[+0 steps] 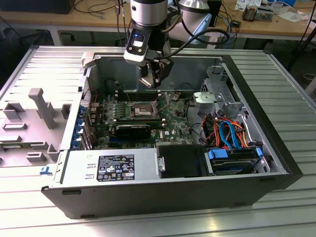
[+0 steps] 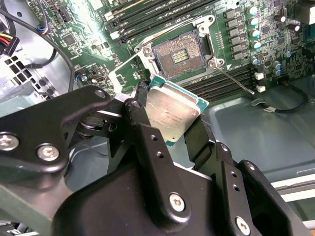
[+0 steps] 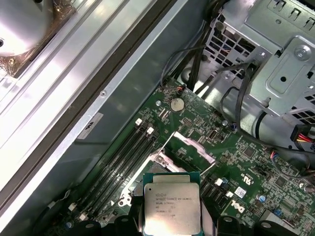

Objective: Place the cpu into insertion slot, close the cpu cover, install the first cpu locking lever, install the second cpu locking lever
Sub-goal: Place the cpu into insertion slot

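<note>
From the exterior view's left: the socket (image 1: 140, 109) lies open and bare. My gripper (image 1: 157, 74) hangs above it, a little toward the right, jaws clenched on the chip (image 2: 173, 114) by its edges. I think the chip is held clear of the socket.

I count one arm (image 1: 148, 12), one gripper (image 2: 170, 118) with two fingers (image 2: 143, 129), one cpu (image 3: 172, 209), one slot (image 2: 181, 55), one cover (image 3: 189, 143), one coin cell (image 3: 176, 103), one motherboard (image 3: 246, 162), one power supply (image 1: 111, 168), one drive cage (image 3: 280, 64), one case (image 1: 148, 192)
</note>
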Robot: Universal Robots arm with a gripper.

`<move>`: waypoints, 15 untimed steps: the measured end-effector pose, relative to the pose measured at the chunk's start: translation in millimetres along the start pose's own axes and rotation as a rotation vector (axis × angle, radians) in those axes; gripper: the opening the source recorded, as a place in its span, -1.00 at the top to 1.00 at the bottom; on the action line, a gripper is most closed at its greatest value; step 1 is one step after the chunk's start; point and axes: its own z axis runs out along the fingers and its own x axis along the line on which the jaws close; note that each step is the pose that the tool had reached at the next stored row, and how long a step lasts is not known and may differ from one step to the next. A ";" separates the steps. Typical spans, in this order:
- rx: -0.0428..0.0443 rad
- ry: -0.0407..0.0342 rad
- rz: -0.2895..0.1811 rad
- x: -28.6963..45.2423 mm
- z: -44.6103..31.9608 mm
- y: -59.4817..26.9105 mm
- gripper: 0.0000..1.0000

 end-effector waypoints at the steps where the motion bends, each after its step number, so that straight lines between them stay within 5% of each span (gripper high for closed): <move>1: 0.0000 -0.0005 0.005 0.0 0.0 0.0 -0.09; 15: -0.0008 -0.0043 0.048 0.0 0.4 0.0 -0.09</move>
